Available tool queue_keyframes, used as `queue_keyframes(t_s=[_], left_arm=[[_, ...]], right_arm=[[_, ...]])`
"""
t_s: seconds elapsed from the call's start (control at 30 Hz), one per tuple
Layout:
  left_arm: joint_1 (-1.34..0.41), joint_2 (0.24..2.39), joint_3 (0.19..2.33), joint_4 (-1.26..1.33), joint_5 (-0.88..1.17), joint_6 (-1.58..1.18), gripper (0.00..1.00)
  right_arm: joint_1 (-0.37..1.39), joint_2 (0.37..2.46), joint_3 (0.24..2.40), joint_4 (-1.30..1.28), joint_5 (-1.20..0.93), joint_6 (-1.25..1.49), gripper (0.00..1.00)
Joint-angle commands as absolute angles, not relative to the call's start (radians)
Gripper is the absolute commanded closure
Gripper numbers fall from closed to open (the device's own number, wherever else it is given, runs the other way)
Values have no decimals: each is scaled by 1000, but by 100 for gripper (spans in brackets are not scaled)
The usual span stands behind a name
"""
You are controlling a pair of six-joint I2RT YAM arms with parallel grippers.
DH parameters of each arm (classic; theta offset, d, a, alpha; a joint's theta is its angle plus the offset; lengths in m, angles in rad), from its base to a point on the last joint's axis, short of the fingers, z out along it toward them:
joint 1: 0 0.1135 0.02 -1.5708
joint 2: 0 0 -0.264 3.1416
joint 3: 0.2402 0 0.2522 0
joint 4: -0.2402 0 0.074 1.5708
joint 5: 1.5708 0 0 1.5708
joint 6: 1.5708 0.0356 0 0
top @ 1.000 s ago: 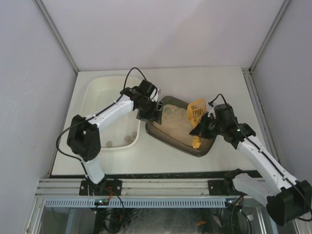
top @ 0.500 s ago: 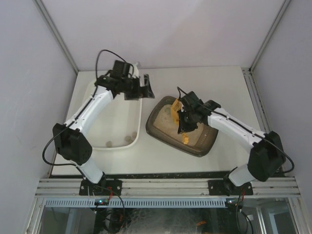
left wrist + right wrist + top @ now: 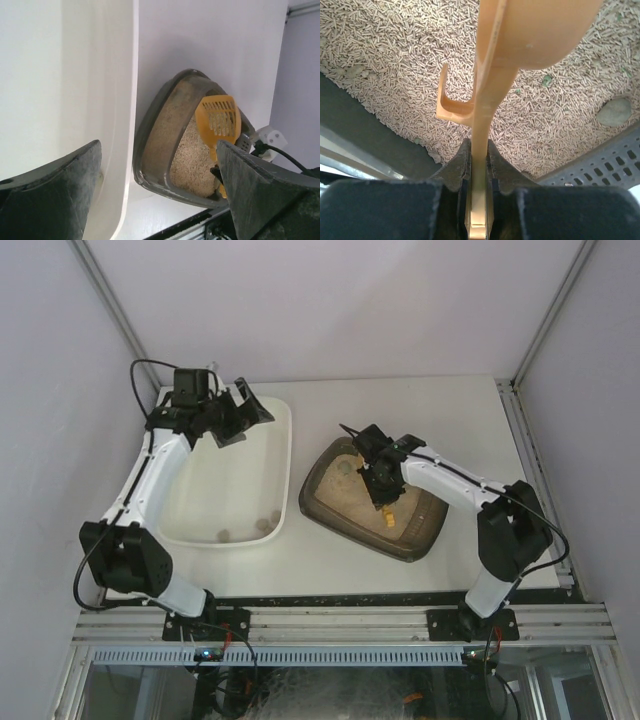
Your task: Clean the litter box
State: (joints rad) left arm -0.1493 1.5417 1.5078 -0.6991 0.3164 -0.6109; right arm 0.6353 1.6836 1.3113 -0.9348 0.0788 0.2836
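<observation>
Left end effector splayed, right one pinched

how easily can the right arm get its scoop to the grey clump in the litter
Probably yes: the right gripper holds the scoop just over the litter, and the grey clump lies uncovered nearby.

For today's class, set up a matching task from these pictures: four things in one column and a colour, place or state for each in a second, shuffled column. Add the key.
Column one
1. litter box
2. tub
3. scoop
4. left fingers

Column two
A. wide apart, holding nothing
B. yellow-orange, handle clamped between the right fingers
C. dark grey-brown, filled with pale litter
D. white, the larger container

Pairs: 1-C, 2-D, 3-B, 4-A
</observation>
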Motion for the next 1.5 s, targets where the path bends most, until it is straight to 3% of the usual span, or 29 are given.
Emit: queue_keyframes(t_s=[0.0,0.5,0.73,1.2,1.47], left_arm=[[-115,1435,1455,-573,319,-614,0],[-30,1422,1315,-493,348,-640,0],[-30,1405,1280,-490,348,-631,0],[-30,1417,1248,-491,350,-624,0],[-30,1422,1235,-496,354,-627,0]], right_arm=[[622,1718,1359,-866,90,215,100],[629,1876,1446,-760,101,223,100],[598,1889,1424,-672,-173,216,100],[370,1735,1119,-332,-736,370,100],[377,1726,1109,-367,-764,361,100]])
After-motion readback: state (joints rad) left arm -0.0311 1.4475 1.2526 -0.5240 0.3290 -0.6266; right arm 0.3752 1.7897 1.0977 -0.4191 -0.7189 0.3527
